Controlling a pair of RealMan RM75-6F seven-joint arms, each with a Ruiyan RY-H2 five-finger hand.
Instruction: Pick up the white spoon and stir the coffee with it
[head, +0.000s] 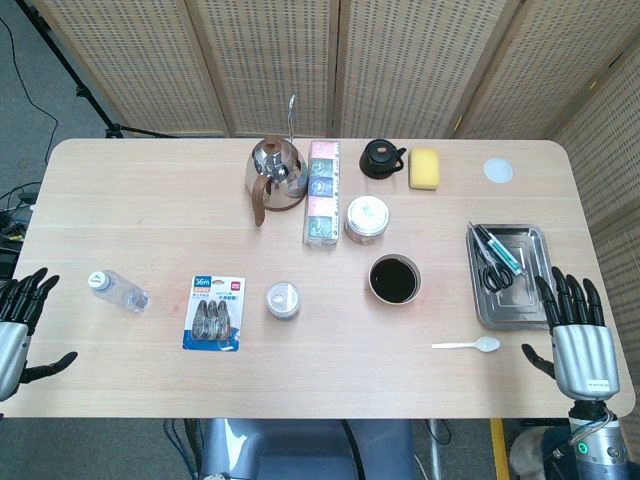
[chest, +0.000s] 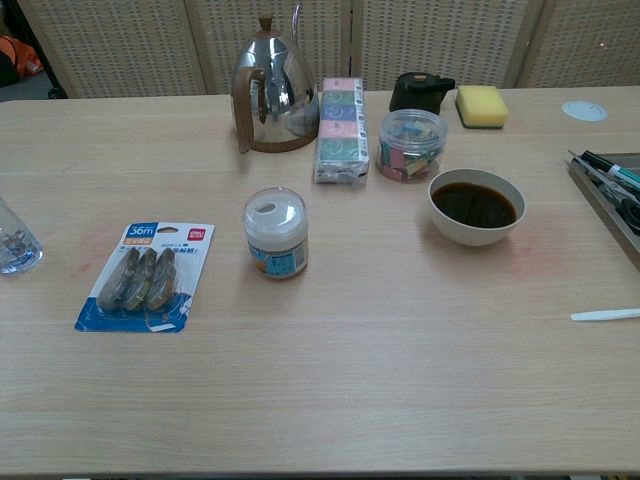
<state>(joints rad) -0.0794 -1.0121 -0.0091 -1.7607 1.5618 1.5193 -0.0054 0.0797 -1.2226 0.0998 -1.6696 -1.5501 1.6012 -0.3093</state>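
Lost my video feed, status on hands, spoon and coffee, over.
Left hand and right hand open, holding nothing. White spoon flat on table beside right hand, untouched. Coffee bowl full, upright. Nothing between spoon and bowl.

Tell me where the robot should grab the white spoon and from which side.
Probably the thin handle of the white spoon, near its middle, pinched from above. It lies flat on the table, bowl end toward the right hand, which is open and closest, so that hand should come in. The handle points left across the table, leaving the spoon's bowl end free.
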